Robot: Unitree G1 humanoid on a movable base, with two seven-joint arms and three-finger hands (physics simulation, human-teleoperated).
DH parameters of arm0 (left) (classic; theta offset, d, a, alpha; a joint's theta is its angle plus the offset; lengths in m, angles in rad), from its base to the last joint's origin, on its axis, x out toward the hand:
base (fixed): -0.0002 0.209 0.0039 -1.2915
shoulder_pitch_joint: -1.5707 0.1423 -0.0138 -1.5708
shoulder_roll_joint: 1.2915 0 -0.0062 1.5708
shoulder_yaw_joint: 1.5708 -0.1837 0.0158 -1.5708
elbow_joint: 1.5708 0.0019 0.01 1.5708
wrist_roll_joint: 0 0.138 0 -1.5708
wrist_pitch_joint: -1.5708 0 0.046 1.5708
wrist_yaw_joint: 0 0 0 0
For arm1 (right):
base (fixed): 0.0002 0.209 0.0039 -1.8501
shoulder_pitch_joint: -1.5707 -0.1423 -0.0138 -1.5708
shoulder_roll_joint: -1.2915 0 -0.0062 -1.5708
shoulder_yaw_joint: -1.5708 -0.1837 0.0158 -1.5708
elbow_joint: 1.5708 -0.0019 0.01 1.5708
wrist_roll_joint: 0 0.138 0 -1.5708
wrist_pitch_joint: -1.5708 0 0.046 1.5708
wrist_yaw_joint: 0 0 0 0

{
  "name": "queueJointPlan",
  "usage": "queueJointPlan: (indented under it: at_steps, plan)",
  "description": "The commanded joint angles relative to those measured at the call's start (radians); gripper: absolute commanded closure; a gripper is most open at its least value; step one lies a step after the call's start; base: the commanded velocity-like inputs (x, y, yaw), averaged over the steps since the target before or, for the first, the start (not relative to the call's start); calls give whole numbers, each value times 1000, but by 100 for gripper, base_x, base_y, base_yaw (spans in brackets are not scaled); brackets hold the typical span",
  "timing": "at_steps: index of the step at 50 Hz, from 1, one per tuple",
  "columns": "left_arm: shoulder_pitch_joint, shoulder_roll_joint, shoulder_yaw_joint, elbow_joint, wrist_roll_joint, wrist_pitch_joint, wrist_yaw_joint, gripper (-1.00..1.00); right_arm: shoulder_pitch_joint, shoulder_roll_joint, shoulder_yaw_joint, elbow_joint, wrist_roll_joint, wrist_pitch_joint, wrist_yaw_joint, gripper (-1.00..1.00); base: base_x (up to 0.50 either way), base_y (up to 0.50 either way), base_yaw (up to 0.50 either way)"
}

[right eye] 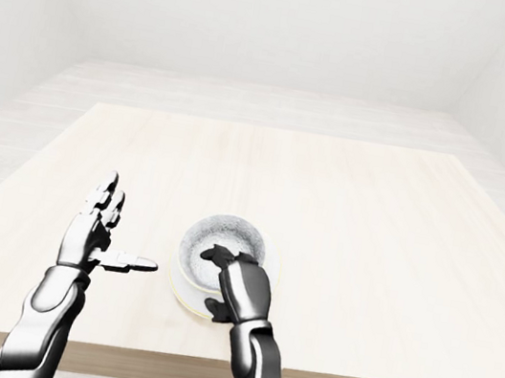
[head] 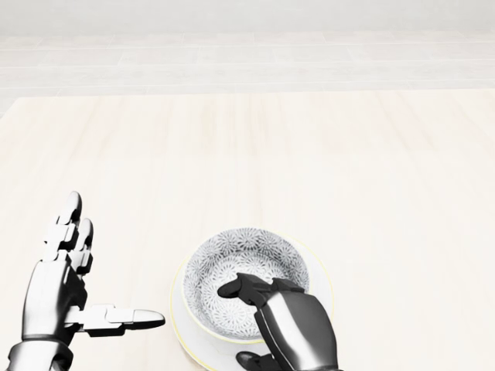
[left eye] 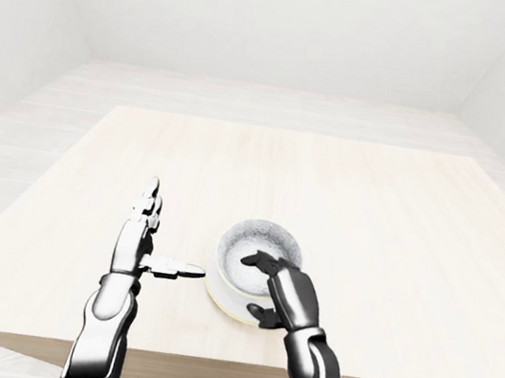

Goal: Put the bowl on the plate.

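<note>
A grey-patterned bowl (head: 246, 265) sits inside a white plate (head: 177, 313) with a pale yellow rim, low in the head view. My right hand (head: 235, 325) comes up from the bottom edge and is open around the bowl's near rim. Its fingers (head: 230, 291) curl over the rim into the bowl and the thumb sits outside, below it. My left hand (head: 110, 265) stands open to the left of the plate, apart from it. Its fingers point up the view and its thumb points toward the plate.
Plate and hands rest over a pale wooden table (head: 371, 193). Its near edge (left eye: 222, 370) runs just below the hands in the left-eye view. Beyond the table are a white floor and white walls.
</note>
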Motion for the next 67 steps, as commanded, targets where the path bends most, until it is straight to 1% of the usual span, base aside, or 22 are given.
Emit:
queueJointPlan:
  at_steps: [1, 6, 13, 17, 20, 24, 26, 28, 34, 35, 37, 41, 46, 47, 49, 55, 57, 58, 62, 63, 64, 67]
  plan:
    - [-6, -2, -4, 4, 3, 1, 3, -100, 31, -15, 8, -69, -21, 0, 25, -12, 0, 0, 0]
    - [-8, -2, -6, 2, 3, 5, 5, -100, 55, -28, 7, -110, -31, 0, 36, -8, 0, 0, 0]
    - [-6, 1, -3, -4, 1, 8, 3, -100, 99, -56, -7, -196, -46, 0, 63, -8, 0, 0, 0]
    - [-10, 0, -4, -15, 0, 20, 4, -100, 125, -69, -12, -246, -60, 0, 84, -8, 0, 0, 0]
    - [-14, 0, -4, -17, 2, 25, 5, -100, 144, -80, -19, -281, -67, 0, 98, -9, 0, 0, 0]
    - [-18, 1, -6, -20, 4, 31, 6, -100, 163, -92, -35, -321, -73, 0, 116, -8, 0, 0, 0]
    - [-21, 1, -6, -26, 2, 39, 6, -100, 156, -94, -49, -336, -81, 0, 132, -7, 0, 0, 0]
    - [-24, 1, -7, -29, 4, 43, 7, -100, 176, -102, -61, -371, -88, 0, 148, -7, 0, 0, 0]
    - [-33, 7, -6, -33, 5, 55, 2, -100, 190, -112, -117, -436, -103, 0, 204, -7, 0, 0, 0]
    - [-38, 9, -4, -36, 5, 61, 2, -100, 193, -117, -137, -454, -104, 0, 221, -7, 0, 0, 0]
    - [-40, 9, -4, -40, 4, 67, 1, -100, 192, -114, -153, -464, -107, 0, 232, -7, 0, 0, 0]
    - [-50, 11, -5, -53, 6, 67, 0, -100, 199, -106, -201, -477, -100, 0, 260, -9, 0, 0, 0]
    - [-72, 15, -6, -58, 10, 67, -1, -100, 215, -92, -294, -516, -83, 0, 293, -7, 0, 0, 0]
    - [-72, 15, -5, -58, 10, 67, -1, -100, 215, -90, -295, -516, -84, 0, 295, -7, 0, 0, 0]
    - [-81, 15, -5, -59, 9, 67, 0, -100, 220, -78, -335, -527, -62, 0, 301, -7, 0, 0, 0]
    - [-110, 18, -13, -46, 16, 67, 2, -100, 210, -43, -432, -560, -28, 0, 353, -16, 0, 0, 0]
    - [-119, 19, -16, -39, 20, 67, 2, -100, 201, -34, -463, -567, -18, 0, 368, -24, 0, 0, 0]
    - [-119, 19, -16, -39, 20, 67, 2, -100, 201, -32, -465, -567, -19, 0, 370, -24, 0, 0, 0]
    - [-138, 27, -11, -33, 20, 67, 0, -100, 178, 1, -515, -573, 15, 0, 387, -25, 0, 0, 0]
    - [-142, 29, -10, -32, 20, 67, 0, -100, 170, 11, -525, -571, 34, 0, 390, -30, 0, 0, 0]
    - [-146, 31, -10, -30, 21, 67, -1, -100, 164, 14, -537, -570, 38, 0, 392, -40, 0, 0, 0]
    - [-155, 35, -7, -25, 20, 67, -2, -100, 139, 29, -586, -568, 99, 0, 391, -44, 0, 0, 0]
